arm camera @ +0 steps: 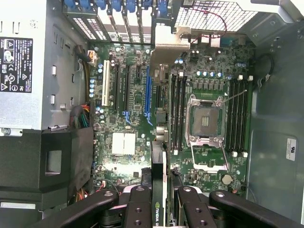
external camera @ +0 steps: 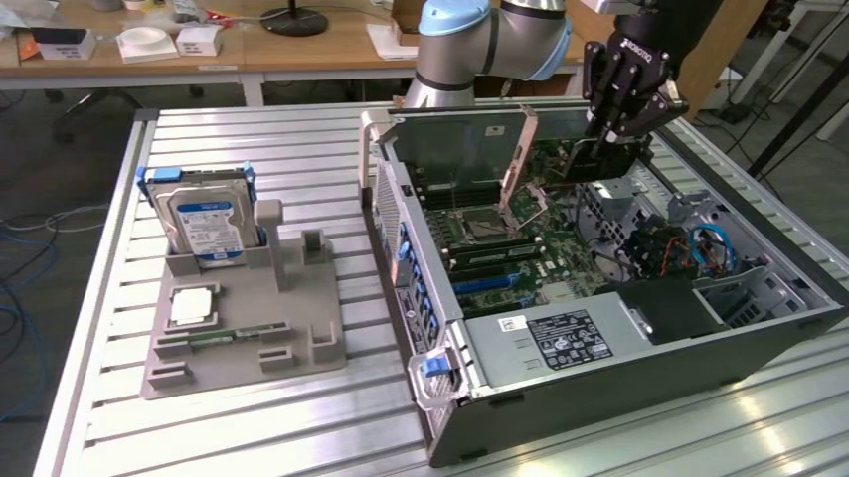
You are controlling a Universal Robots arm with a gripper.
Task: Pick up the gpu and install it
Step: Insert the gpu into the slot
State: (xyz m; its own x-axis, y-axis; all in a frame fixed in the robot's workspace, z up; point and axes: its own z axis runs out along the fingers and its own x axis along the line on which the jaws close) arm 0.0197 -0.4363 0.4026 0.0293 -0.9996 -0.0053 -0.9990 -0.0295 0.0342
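My gripper [external camera: 607,147] hangs over the far end of the open computer case [external camera: 743,343], shut on the gpu [external camera: 575,159], a thin dark card held on edge above the motherboard [external camera: 511,253]. In the wrist view the gpu [arm camera: 159,187] runs edge-on away from the gripper [arm camera: 159,209], clamped between the black fingers [arm camera: 140,209], and its pale metal bracket [arm camera: 167,50] reaches towards the case's rear slot openings. The card hovers clear of the board, close beside the long blue expansion slot [arm camera: 148,92].
Outside the case, on the exterior view's left, a grey fixture [external camera: 246,338] holds the silver hard drive [external camera: 206,214], a processor [external camera: 193,306] and a green memory stick [external camera: 233,338]. Inside are the power supply [external camera: 571,338], the processor socket [arm camera: 206,121] and blue cables [external camera: 710,243].
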